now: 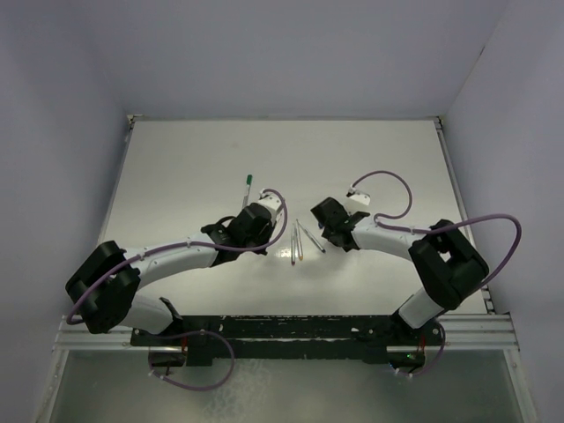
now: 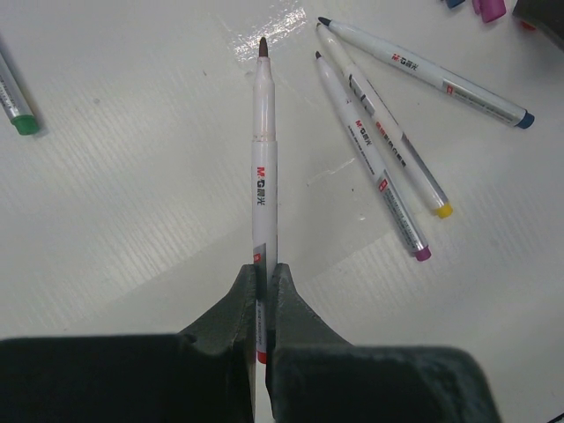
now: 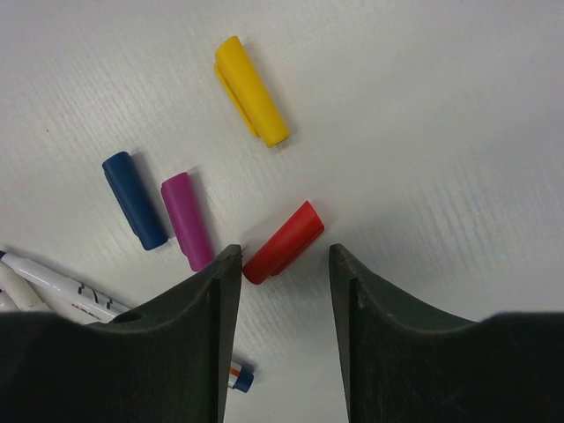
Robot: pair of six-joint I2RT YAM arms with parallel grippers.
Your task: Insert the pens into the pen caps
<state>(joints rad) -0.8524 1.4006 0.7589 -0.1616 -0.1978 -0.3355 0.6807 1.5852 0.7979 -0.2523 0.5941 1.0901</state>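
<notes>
Between my left fingers (image 2: 249,291), which are pinched shut, sits 1 pen (image 2: 264,159). I hold it by its red-marked tail end, and its dark bare tip points to 12 o'clock over the white counter (image 2: 132,220).

Toward 1 and 2 o'clock from that grip, 3 more uncapped pens lie flat. The blue-ended pen (image 2: 423,69) is farthest out. The yellow-ended pen (image 2: 383,123) and the purple-ended pen (image 2: 370,154) lie close side by side. Their tips gather near 12 o'clock and their tails fan apart. At 10 o'clock, a green-ended pen (image 2: 13,101) is cut off by the edge of the view.

My right fingers (image 3: 225,282) stand apart, gripping nothing. The red cap (image 3: 282,242) lies tilted on the counter, with its lower end in the gap between them. It is close to the finger on the 9 o'clock side, and I cannot tell whether it touches. At 10 o'clock from the red cap, the purple cap (image 3: 187,220) and the blue cap (image 3: 134,200) lie just beside each other, apart from the red one. The yellow cap (image 3: 251,90) lies alone toward 12 o'clock.
</notes>
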